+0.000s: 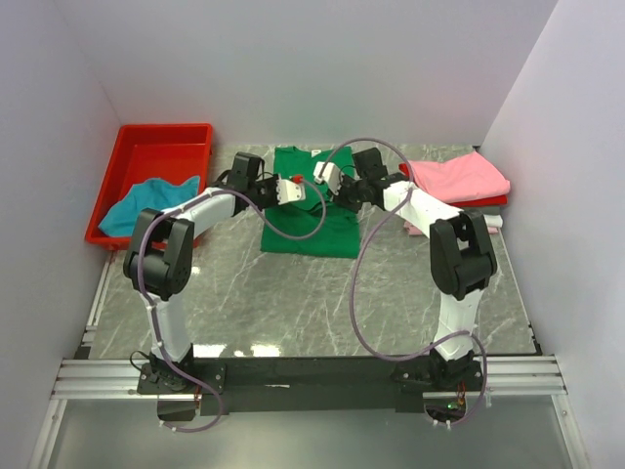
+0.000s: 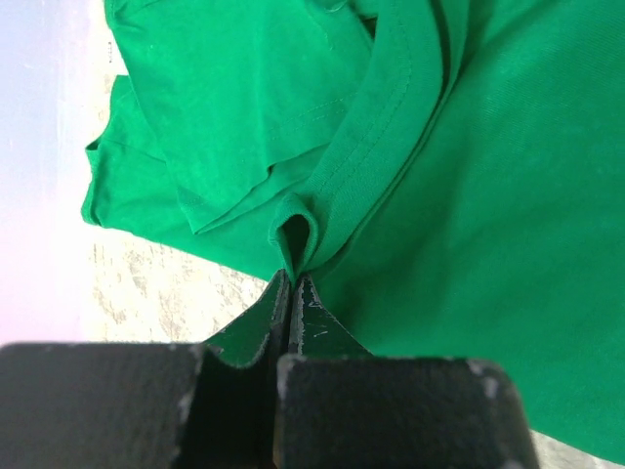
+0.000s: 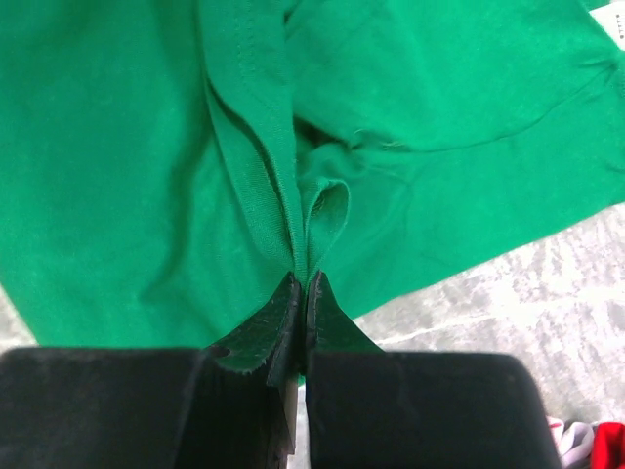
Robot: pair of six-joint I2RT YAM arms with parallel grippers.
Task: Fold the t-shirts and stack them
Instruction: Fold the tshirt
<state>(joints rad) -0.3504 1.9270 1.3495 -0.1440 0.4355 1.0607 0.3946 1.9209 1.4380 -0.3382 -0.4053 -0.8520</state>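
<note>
Green t-shirt (image 1: 337,234) lies mid-counter (image 1: 293,303), my left pincer (image 2: 291,285) and right pincer (image 3: 301,285) each clamped on a pinched fold of its edge. Best to lift both evenly, cloth taut. Pink shirts (image 1: 459,176) sit stacked right; teal shirt (image 1: 146,205) waits in the red tray (image 1: 156,147), neither obstructing.

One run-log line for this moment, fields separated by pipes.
left gripper: shut on green t-shirt | right gripper: shut on green t-shirt | pink t-shirt: atop pile, far right | teal t-shirt: in red tray
</note>
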